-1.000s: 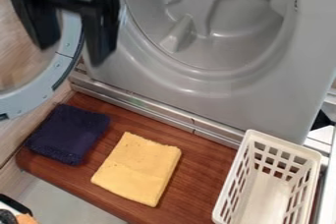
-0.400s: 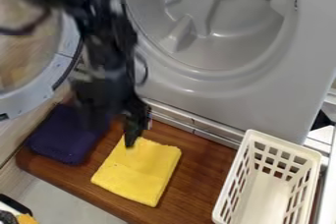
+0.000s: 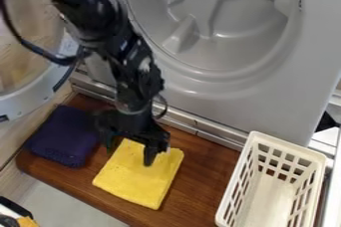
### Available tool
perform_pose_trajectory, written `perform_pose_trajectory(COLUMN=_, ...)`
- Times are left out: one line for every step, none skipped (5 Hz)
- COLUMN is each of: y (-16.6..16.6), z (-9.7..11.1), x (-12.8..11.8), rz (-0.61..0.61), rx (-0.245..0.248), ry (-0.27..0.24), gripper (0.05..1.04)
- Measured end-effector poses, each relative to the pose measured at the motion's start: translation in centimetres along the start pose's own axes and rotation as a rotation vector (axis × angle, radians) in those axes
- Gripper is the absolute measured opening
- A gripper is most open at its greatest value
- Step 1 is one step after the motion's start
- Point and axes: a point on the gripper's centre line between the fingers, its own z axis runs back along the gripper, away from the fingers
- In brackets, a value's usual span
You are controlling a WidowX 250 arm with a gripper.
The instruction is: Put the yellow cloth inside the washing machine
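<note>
Mostly, what gets in the way here is the black arm, its base beyond the view, which crosses part of the round door and ends in a gripper that covers some of the yellow cloth's upper part. The door is cut off at the left edge, the drum at the top, and the basket at the bottom; a dark and orange-yellow object in the lower left corner is too cropped to name. Whether the fingertips touch the cloth is hard to make out. The washing machine has a smooth grey front around a drum with rounded, raised ribs. Below it, a ridged metallic strip runs beside a reddish-brown wooden board with visible grain. On the board lie the yellow cloth — soft-looking, flat, roughly rectangular, with slightly uneven edges — and, to its left, a darker, fuzzy navy cloth. The basket is whitish, with square-holed walls. The yellow cloth lies outside the washing machine, between the navy cloth and the basket, its slightly longer axis slanting from upper right to lower left, one short edge towards the machine. Over that end the gripper hangs tilted, spread apart and grasping nothing, with yellow fabric visible in the gap.
</note>
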Motion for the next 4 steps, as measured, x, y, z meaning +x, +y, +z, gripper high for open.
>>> perform_pose_trajectory(y=0.0, z=-1.6, x=0.7, rz=0.018, rx=-0.040, ry=-0.006, gripper=1.001)
perform_pose_trajectory(y=-0.2, z=-3.7, x=0.7, rz=0.009, rx=-0.049, ry=0.038, gripper=1.001)
perform_pose_trajectory(y=-0.2, z=-5.3, x=0.7, rz=0.002, rx=-0.039, ry=0.064, gripper=1.001)
perform_pose_trajectory(y=-0.2, z=-5.6, x=0.6, rz=-0.018, rx=-0.013, ry=0.067, gripper=0.952)
